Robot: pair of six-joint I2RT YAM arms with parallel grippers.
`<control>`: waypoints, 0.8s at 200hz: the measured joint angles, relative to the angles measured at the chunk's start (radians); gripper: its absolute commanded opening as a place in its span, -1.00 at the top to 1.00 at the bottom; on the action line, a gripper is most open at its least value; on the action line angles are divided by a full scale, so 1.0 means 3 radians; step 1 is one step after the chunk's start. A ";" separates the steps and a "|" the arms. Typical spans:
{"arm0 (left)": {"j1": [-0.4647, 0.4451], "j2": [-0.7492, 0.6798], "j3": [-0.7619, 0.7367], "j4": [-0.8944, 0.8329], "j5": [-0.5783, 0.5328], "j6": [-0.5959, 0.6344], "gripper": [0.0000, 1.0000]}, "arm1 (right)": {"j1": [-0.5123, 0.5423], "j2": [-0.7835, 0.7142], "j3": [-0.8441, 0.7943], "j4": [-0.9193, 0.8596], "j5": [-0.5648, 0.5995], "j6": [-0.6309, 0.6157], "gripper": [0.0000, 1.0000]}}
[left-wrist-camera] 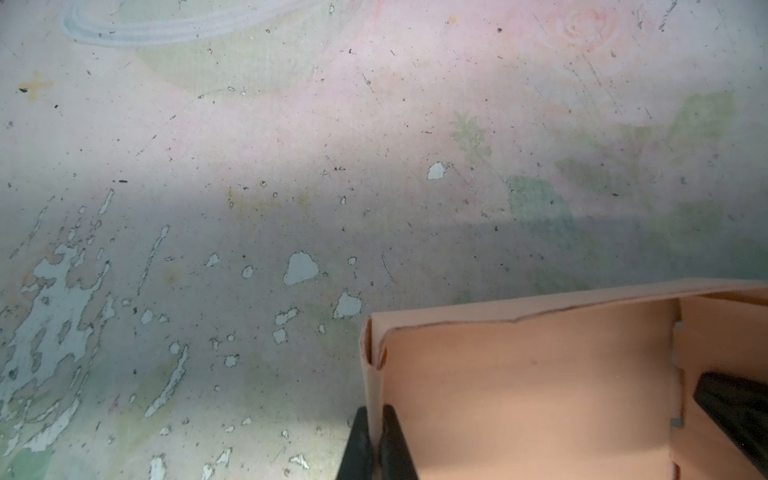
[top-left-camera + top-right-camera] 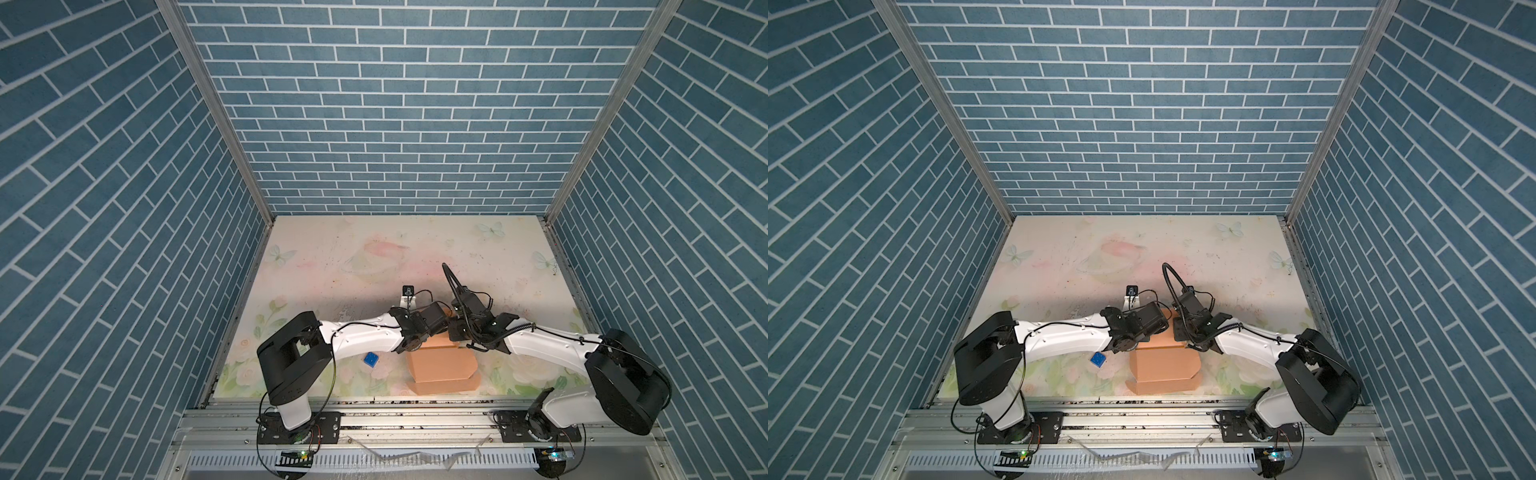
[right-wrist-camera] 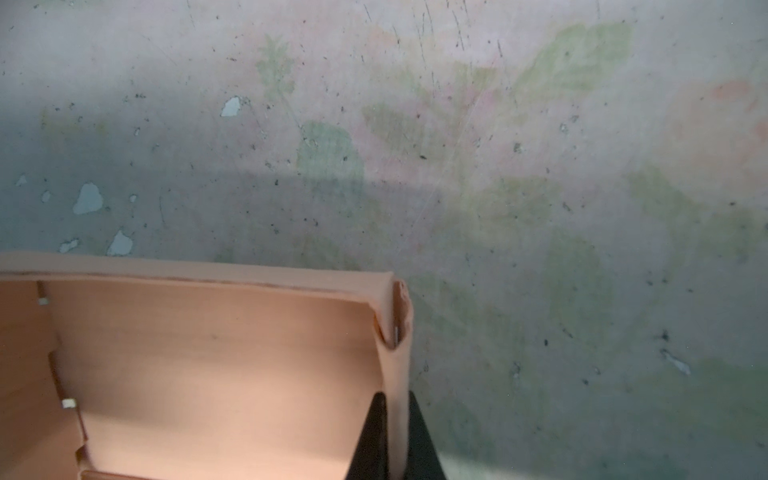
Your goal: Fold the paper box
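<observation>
Box (image 2: 440, 365) on table (image 2: 374, 257), front-centre, btwn arms. L gripper (image 1: 375, 432) jaws pinch one side wall; R gripper (image 3: 397, 419) jaws pinch opposite wall. Blue cube (image 2: 371, 359) nearby, apart.

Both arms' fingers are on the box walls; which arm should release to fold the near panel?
Right, probably. Left fingers and right fingers pinch opposite walls of the paper box alike, but the blue cube lies on the left arm's side.

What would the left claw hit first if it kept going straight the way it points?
The left claw grips a side wall of the paper box, so it would first push along that wall toward its folded corner. Beyond, probably the tabletop; depth is unclear.
</observation>
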 measured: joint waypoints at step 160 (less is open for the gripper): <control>0.0000 0.0000 -0.0067 0.0009 0.0000 -0.0003 1.00 | 0.0003 -0.0090 -0.0004 0.0106 -0.0100 -0.0009 0.58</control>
